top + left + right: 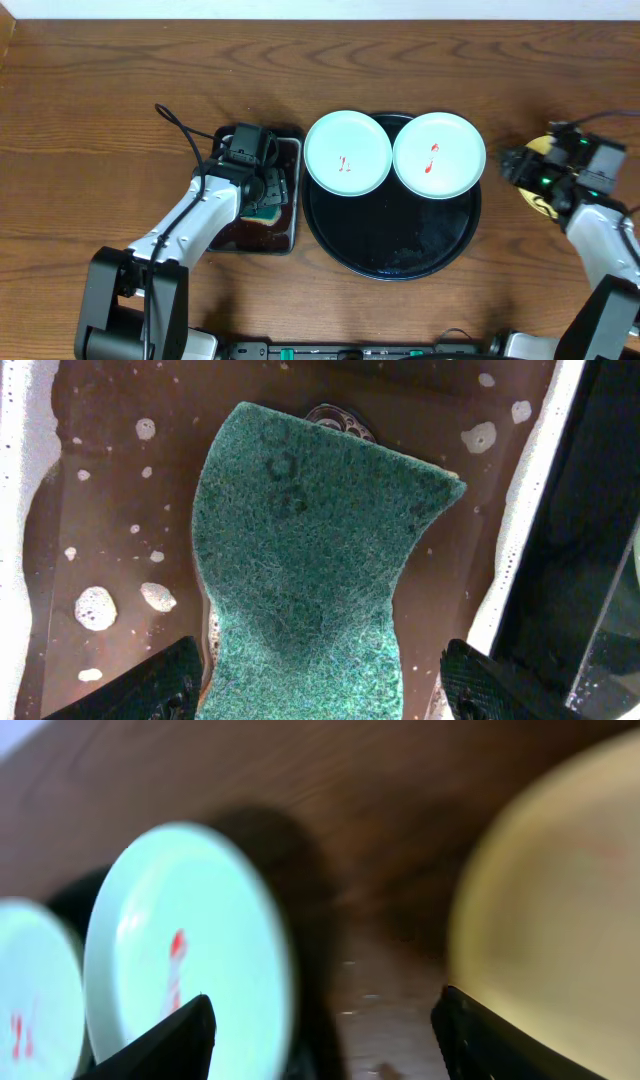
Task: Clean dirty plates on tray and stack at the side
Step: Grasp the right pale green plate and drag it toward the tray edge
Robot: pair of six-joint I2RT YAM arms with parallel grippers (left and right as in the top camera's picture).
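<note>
Two pale mint-blue plates, left and right, each with a red smear, rest on the back rim of the round black tray. A pale yellow plate lies on the table at the right, mostly under my right gripper, which is open and empty between it and the tray. In the right wrist view the right blue plate and yellow plate flank the open fingers. My left gripper is open around a teal sponge without gripping it.
The sponge lies in a small rectangular metal-rimmed tray holding brown foamy liquid, left of the black tray. A black cable runs over the wooden table behind the left arm.
</note>
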